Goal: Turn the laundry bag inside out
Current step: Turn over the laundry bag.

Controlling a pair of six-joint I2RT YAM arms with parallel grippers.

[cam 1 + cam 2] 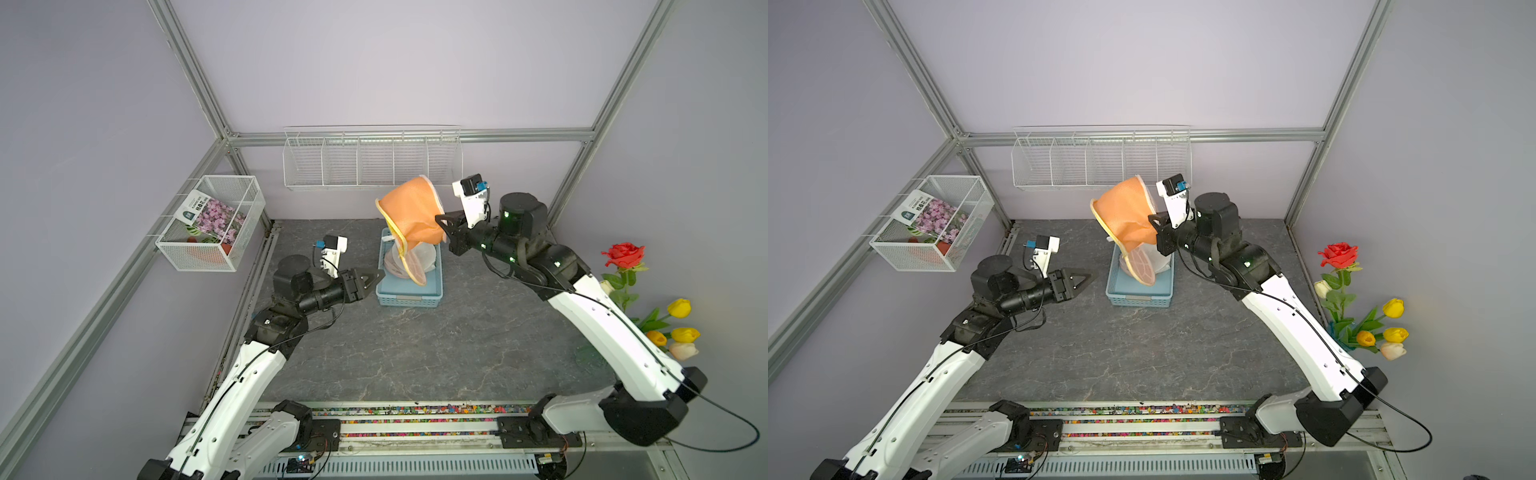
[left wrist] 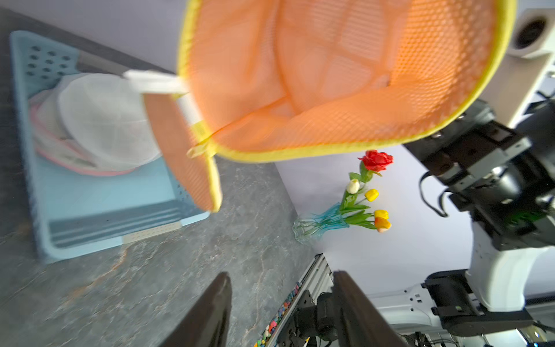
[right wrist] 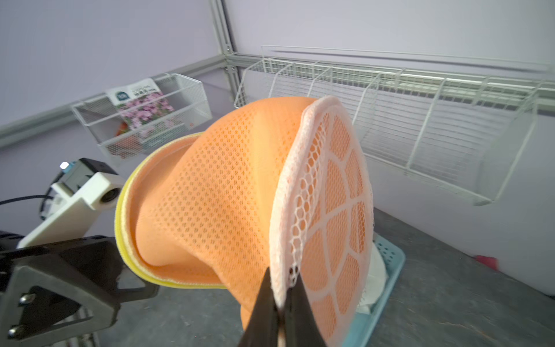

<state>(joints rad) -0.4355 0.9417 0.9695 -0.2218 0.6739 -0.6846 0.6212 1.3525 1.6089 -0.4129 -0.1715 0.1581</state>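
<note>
While right end effector (image 3: 282,281) pinches the laundry bag (image 1: 415,212) over a basket (image 1: 409,299) (white mesh (image 2: 102,120) inside), left end effector (image 2: 280,279) gapes empty

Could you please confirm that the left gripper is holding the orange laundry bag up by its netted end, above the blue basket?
Not quite: the right gripper is the one shut on the netted end of the orange laundry bag, as the right wrist view shows. The left gripper is open and holds nothing. The bag does hang above the blue basket.
</note>
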